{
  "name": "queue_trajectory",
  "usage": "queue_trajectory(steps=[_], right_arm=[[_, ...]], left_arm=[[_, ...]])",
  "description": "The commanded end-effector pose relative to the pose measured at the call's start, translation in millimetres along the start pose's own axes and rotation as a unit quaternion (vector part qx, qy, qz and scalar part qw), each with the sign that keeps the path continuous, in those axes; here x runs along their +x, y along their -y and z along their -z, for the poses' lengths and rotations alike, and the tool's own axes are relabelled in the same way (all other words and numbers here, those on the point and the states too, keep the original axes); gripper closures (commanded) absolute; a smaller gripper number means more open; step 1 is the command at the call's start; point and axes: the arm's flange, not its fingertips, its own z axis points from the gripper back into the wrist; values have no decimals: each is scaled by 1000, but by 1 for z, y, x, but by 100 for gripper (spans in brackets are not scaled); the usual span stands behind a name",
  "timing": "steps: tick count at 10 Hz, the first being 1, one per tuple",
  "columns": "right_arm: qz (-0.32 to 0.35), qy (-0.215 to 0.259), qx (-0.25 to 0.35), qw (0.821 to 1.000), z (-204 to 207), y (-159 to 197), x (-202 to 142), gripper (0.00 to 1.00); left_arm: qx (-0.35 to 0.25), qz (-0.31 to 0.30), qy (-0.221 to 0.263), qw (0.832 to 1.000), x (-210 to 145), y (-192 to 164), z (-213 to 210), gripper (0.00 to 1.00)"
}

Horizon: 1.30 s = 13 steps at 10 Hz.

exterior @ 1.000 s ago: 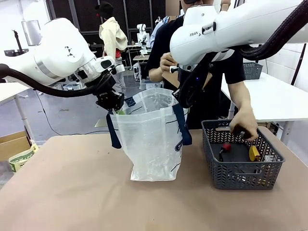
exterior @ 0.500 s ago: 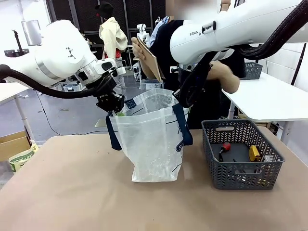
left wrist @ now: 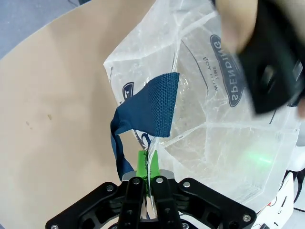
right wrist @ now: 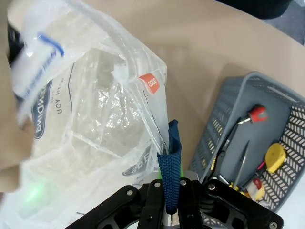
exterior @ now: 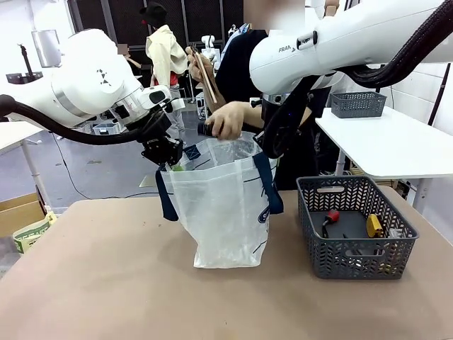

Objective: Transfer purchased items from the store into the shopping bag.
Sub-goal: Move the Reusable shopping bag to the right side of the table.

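The person's hand [exterior: 228, 120] has left the basket [exterior: 354, 256] and now hangs over the shopping bag [exterior: 223, 212] with a dark item [left wrist: 276, 71] — one more purchase about to go in. Our left gripper [left wrist: 145, 177] and right gripper [right wrist: 170, 185] are clamped on opposite rims, holding the mouth open — translucent, navy-strapped, upright just beside the basket.

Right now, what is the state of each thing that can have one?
shopping bag, upright, mouth held open
left gripper, shut on the bag's rim
right gripper, shut on rim and navy strap
basket, upright, items inside
person's hand, holding dark item over bag
flat tan box, held up tilted by the person
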Motion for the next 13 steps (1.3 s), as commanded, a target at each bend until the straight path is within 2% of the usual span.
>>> queue_trajectory(steps=[1,13], right_arm=[[1,1,0,1000,1,1,0,100],[1,1,0,1000,1,1,0,100]], left_arm=[[0,-6,3,1000,0,-1,-1,100],[0,-6,3,1000,0,-1,-1,100]])
